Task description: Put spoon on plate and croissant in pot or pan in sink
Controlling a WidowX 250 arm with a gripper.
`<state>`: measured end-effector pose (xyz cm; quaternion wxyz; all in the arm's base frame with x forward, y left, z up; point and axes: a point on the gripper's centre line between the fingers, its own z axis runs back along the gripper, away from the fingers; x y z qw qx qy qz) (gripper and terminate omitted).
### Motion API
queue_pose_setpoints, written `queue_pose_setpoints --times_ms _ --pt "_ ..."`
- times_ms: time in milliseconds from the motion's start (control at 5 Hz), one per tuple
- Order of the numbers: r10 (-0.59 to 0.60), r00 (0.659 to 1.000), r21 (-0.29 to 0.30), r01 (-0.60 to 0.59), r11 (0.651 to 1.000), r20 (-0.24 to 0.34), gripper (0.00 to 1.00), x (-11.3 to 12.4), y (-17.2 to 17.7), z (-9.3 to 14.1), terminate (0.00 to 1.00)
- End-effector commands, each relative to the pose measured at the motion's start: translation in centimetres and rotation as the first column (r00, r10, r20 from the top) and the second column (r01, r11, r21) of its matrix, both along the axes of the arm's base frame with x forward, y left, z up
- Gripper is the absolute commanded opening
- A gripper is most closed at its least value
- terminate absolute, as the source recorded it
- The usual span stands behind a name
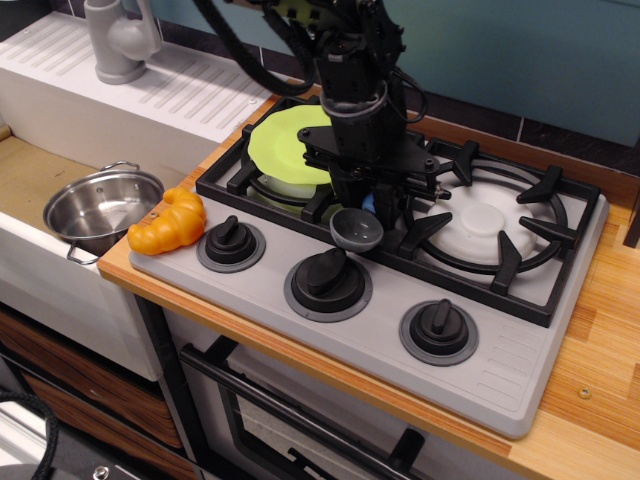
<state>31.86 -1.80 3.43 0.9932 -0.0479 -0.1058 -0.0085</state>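
Spoon (357, 228) pinched by its blue handle in the gripper (370, 205), grey bowl tilted forward over the stove's (500, 350) front grate, just beside the green plate (280, 145) but not yet on it. Croissant (168, 222) lying untouched at the counter edge, near the steel pot (100, 208) already sitting in the sink (30, 180). Both placements left to do. Wooden counter (600, 300), teal wall behind.

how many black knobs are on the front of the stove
3, in a row along the grey front panel: left knob beside the croissant, middle knob below the spoon, right knob. None appear hidden.
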Motion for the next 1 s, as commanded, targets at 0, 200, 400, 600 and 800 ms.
queue_pose_setpoints --times_ms 0,200,400,600,800 --pt "-0.008 1.000 0.043 0.008 0.999 0.015 0.00 0.4 -0.2 4.8 0.00" --pt "-0.015 1.000 0.057 0.015 0.998 0.007 0.00 0.7 0.0 6.4 0.00" --pt "-0.059 0.998 0.067 0.058 0.996 0.016 0.00 2.4 1.6 7.2 0.00" --pt "-0.105 0.994 0.065 0.103 0.992 0.022 0.00 4.2 3.5 7.2 0.00" --pt "-0.130 0.990 0.063 0.126 0.990 0.056 0.00 5.7 5.3 6.5 0.00"
